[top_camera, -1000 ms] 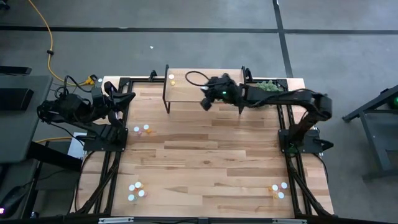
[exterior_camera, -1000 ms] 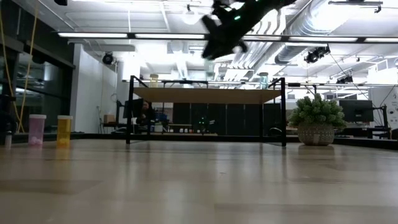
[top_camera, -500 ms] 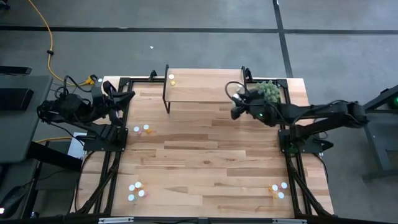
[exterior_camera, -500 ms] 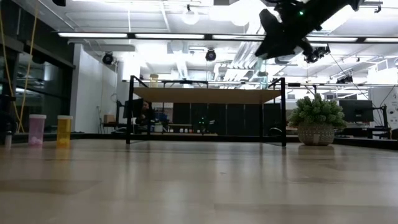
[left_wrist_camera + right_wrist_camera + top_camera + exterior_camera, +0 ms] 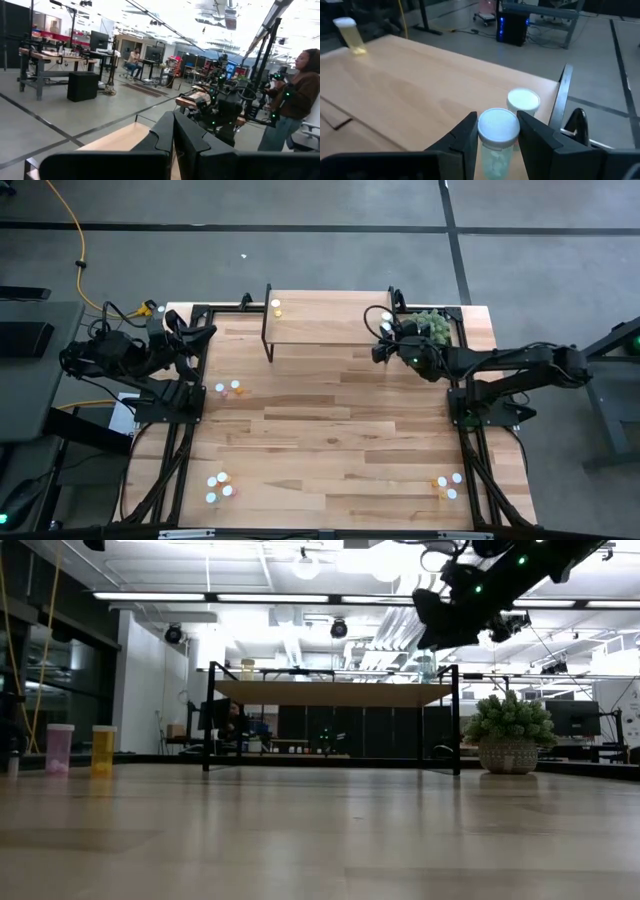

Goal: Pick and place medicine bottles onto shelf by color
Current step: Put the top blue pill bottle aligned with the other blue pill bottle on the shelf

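Resting at the table's left rear edge, the left gripper [image 5: 205,333] is pulled back over its base, fingers [image 5: 172,137] pressed together with nothing between them. Near it on the tabletop [image 5: 330,440] sits a small cluster of bottles [image 5: 228,389], pink and yellow in the low view. Another cluster, bluish [image 5: 219,485], stands at the front left.

At the back centre stands the shelf [image 5: 330,330]. A yellow bottle [image 5: 277,307] stands at its left rear corner, with a white cap. In the left wrist view a person [image 5: 292,107] stands in the room beyond.

Over the shelf's right end is the right gripper [image 5: 384,340], its arm reaching in from the right. Its fingers [image 5: 465,135] are closed on a held bottle [image 5: 496,137], pale-bodied with a white cap, above the shelf top. Just beyond it, touching or nearly so, a second white-capped bottle [image 5: 523,101] stands on the shelf by the right edge; its body colour is hidden.

Beside the shelf's right end is a green plant [image 5: 432,323] in a pot. A last cluster, orange and blue [image 5: 447,485], stands at the front right.
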Available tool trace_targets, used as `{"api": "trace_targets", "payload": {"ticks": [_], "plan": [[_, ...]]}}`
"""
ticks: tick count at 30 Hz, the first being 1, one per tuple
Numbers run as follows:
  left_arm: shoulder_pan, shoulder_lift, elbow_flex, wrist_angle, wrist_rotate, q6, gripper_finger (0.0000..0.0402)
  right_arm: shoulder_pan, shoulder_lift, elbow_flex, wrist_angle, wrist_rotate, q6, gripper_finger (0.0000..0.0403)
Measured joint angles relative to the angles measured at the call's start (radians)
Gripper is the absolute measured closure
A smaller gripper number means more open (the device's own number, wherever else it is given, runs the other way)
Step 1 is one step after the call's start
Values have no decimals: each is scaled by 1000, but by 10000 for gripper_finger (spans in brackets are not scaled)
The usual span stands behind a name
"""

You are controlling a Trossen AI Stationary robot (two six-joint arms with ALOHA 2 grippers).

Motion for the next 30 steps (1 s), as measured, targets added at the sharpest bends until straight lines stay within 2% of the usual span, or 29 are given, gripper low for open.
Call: {"api": "trace_targets", "payload": {"ticks": [24,30], "plan": [[0,0,0,2,-11,0,401,-15,35,1,1,1,5,294],[0,0,0,2,-11,0,401,-15,35,1,-3,23,5,263]]}}
